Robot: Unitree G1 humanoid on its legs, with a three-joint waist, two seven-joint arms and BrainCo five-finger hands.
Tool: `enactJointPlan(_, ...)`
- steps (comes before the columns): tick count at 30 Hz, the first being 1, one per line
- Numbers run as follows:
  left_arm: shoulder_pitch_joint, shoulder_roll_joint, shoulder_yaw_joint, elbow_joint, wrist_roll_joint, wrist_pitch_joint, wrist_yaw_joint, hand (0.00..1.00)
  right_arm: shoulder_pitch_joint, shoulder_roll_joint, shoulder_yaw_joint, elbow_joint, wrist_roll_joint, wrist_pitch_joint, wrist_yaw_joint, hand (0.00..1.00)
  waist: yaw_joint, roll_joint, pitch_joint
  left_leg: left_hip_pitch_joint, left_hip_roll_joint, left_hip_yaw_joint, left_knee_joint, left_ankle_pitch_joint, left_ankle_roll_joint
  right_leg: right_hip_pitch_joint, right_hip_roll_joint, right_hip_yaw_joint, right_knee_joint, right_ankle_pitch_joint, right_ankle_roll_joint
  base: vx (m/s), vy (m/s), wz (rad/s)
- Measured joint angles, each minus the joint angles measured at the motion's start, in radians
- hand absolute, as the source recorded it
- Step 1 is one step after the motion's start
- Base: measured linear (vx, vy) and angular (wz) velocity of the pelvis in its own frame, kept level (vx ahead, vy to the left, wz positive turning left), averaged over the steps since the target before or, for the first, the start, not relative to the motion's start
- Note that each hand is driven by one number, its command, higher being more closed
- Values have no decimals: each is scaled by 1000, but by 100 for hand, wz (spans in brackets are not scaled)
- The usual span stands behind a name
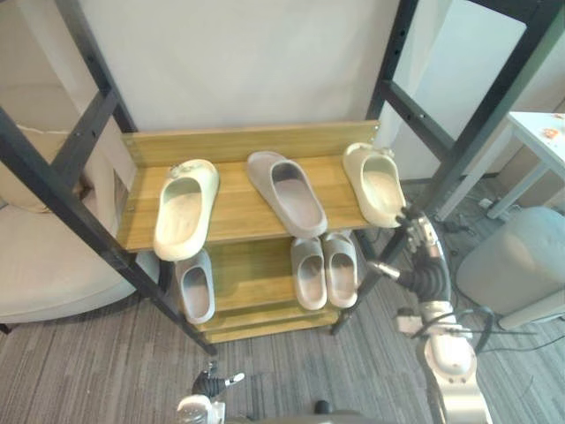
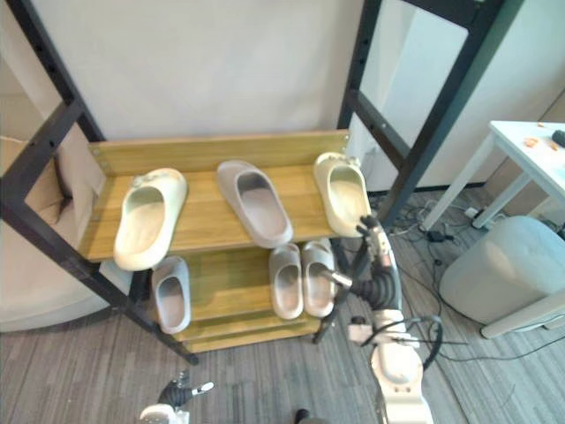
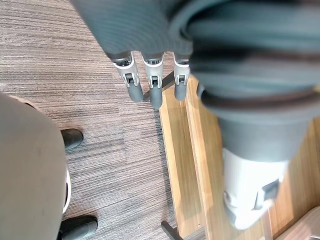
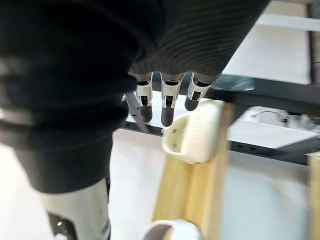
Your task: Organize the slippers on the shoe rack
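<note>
Wood, pale and honey-coloured, makes up both shelves of the shoe rack (image 1: pixel 238 141), which stands inside a black metal frame (image 1: pixel 84 132) against a white wall (image 1: pixel 238 53). Three slippers lie apart on the top shelf. The left cream slipper (image 1: pixel 185 210) has its heel over the front edge, the middle grey slipper (image 1: pixel 287 193) is set at a slant, and the right cream slipper (image 1: pixel 375 184) lies at the shelf's right end. On the lower shelf a lone grey slipper (image 1: pixel 196 284) sits to the left, and a grey pair (image 1: pixel 309 274) sits side by side to the right.

The right hand (image 1: pixel 422 252) is raised at the rack's front right corner, its fingers (image 4: pixel 168 107) straight and released, holding nothing. Their dark tips are just beside the end of the right cream slipper (whether they touch it I cannot tell). The left hand (image 1: pixel 210 382) hangs low in front of the rack, above the carpet, its fingers (image 3: pixel 154 85) likewise straight and empty.

Grey striped carpet (image 1: pixel 79 371) covers the floor. A beige cushioned seat (image 1: pixel 44 256) stands left of the rack. A grey pouf (image 1: pixel 512 261) and the corner of a white table (image 1: pixel 543 132) are to its right.
</note>
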State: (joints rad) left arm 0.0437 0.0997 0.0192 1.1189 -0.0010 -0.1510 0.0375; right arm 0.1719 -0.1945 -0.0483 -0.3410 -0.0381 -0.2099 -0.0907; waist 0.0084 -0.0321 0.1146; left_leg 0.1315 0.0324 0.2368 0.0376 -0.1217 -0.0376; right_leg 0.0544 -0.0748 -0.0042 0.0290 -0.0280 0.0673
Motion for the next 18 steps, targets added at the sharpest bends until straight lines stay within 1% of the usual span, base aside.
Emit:
enactJointPlan(3,-1,0,0,-1,0,-1,-2,0,-67,-46,-25,5,16,-5,-4,0,2,0,0,-13,-7,-30,2,1,1,0,-9,-23,0,-3,4,-7,-5,21)
enactJointPlan(7,-1,0,0,-6,0,-1,-2,0,-141,-67,-26,15,49,-6,-5,0,7,-1,1,-23,-11,-42,4,2,3,-1,-13,-36,-1,-3,4,2,2,12)
enactJointPlan(13,-11,0,-1,-8,-1,-9,-2,0,-296,-130,-5,178,91,-3,-6,0,33,-6,6,-31,-14,-60,1,4,6,0,-16,-50,-6,-3,5,4,-5,7)
enactJointPlan(18,-13,0,-1,-12,-2,-11,-2,0,-421,-170,52,287,126,7,-6,0,39,-8,9,-50,-17,-85,1,8,11,0,-18,-74,-9,-3,5,20,-10,14)
